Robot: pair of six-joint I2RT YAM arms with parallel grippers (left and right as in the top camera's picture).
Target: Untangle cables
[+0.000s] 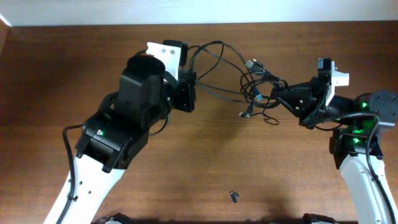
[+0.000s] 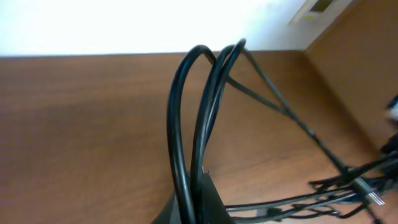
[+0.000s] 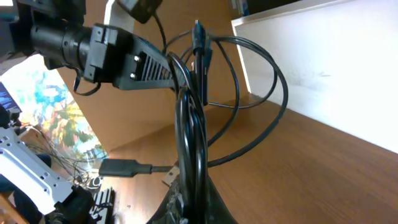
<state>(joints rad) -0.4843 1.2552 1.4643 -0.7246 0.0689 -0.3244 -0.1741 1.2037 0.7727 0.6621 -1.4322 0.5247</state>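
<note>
Left claw (image 1: 186,79) — clamped on looped strands of the cables (image 1: 224,93). The tangle spans between both claws, toward the surface's (image 1: 93,50) far edge. Right claw (image 1: 278,94) — clamped on the knotted bundle. Separate the claws slowly and watch for the knot tightening. Count: two claws, three visible plugs (image 1: 252,63), one loose dark piece (image 1: 234,196); the number of cables cannot be told.

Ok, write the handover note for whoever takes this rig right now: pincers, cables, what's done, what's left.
Left pincer: shut on the cables, several strands pinched together.
Right pincer: shut on the same bundle, right by the knot.
Cables: strung between the two pincers, mostly lifted off the table; the tangle and the plugs sit close to the right pincer.
Done: both sides of the tangle are gripped; no cable is separated.
Left: work every cable free and lay them apart.
</note>
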